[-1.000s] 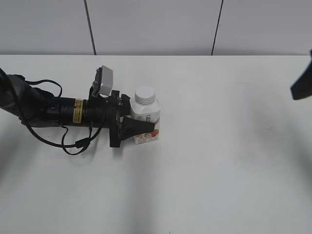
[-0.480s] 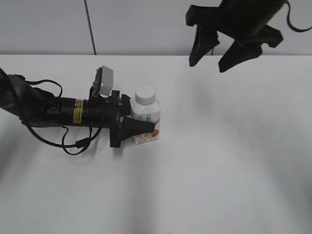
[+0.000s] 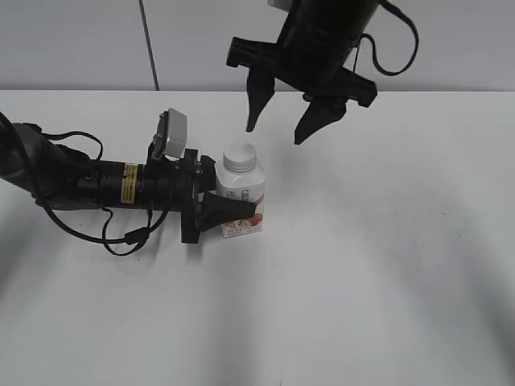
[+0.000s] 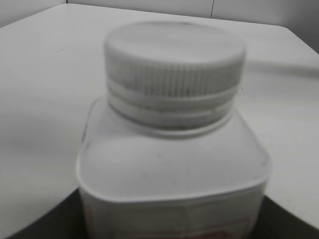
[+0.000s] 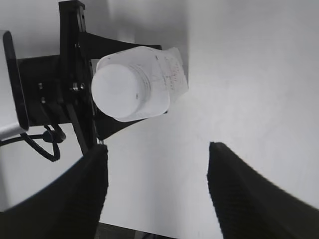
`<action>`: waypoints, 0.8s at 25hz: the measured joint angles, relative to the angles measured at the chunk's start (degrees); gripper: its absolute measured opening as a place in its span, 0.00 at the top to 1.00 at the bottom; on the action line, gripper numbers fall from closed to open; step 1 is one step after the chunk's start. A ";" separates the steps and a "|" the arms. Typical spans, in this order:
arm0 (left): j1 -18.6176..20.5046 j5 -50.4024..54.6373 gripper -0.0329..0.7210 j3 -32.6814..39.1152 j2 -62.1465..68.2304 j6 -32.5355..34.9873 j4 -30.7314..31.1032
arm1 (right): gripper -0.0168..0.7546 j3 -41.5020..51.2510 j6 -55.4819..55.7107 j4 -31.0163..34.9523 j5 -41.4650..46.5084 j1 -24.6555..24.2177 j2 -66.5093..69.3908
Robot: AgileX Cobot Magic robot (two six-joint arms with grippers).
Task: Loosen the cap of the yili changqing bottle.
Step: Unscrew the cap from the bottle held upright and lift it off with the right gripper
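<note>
Approach is the step we judge to be in hand: our left hand (image 3: 237, 211) is clamped on the body of the yili changqing bottle (image 3: 241, 197), pinning it upright on the white counter (image 3: 362, 265), while our right hand (image 3: 278, 125) hangs above with its fingers spread wide and nothing between them. Seen from outside, the cap (image 3: 239, 156) sits below that open hand and a little toward its left fingertip (image 3: 251, 122), not yet between the two. In the right wrist view the cap (image 5: 118, 92) shows as a white disc ahead of the two dark fingers (image 5: 84, 194), clear of both, with the bottle's label side (image 5: 167, 69) facing away from the left arm. In the left wrist view the cap (image 4: 174, 69) fills the frame just ahead of the left hand, ribbed round its edge and seated on the neck, so we take it as not yet loosened; the hand's own fingers are scarcely in that picture.

For the next move we would need to centre the right hand over the cap, bring it down until the fingers straddle the ribbed rim, close on it, and only then twist. The left grip has to resist that turn, or the squarish bottle may rotate with the cap.
</note>
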 joint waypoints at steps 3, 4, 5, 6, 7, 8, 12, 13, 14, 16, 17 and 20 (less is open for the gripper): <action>0.00 -0.05 0.42 0.00 0.00 0.00 0.00 | 0.33 -2.67 2.45 0.07 0.17 1.17 2.84; 0.00 -0.05 0.43 0.00 0.00 0.00 0.00 | 0.33 -3.81 3.07 0.07 0.45 1.63 3.58; 0.00 -0.05 0.43 0.00 0.00 0.00 0.00 | 0.33 -5.03 3.45 0.07 0.73 2.00 4.43; 0.00 -0.05 0.43 0.00 0.00 0.00 0.00 | 0.33 -5.98 3.66 0.07 0.86 2.48 5.24; 0.00 -0.05 0.43 0.00 0.00 0.00 0.04 | 0.33 -7.00 3.89 0.01 0.94 2.91 5.85; 0.00 -0.05 0.43 0.00 0.00 0.00 0.04 | 0.33 -7.86 3.99 -0.06 1.00 3.28 6.39; 0.00 -0.05 0.43 0.00 0.00 0.00 0.11 | 0.33 -10.19 4.14 -0.18 1.35 3.62 7.95; 0.00 -0.05 0.43 0.00 0.00 0.00 0.16 | 0.33 -10.33 4.14 -0.24 1.35 3.62 8.32; 0.00 -0.05 0.43 0.00 0.00 0.00 0.18 | 0.33 -10.33 4.14 -0.37 1.35 3.62 8.69; 0.00 -0.05 0.43 0.00 0.00 0.00 0.22 | 0.33 -10.35 4.17 -0.43 1.35 3.62 9.74; 0.00 -0.05 0.43 0.00 0.00 0.00 0.22 | 0.33 -10.35 4.17 -0.49 1.35 3.62 10.14; 0.00 -0.11 0.43 0.00 0.00 0.00 0.22 | 0.33 -10.35 4.17 -0.92 0.87 3.62 10.95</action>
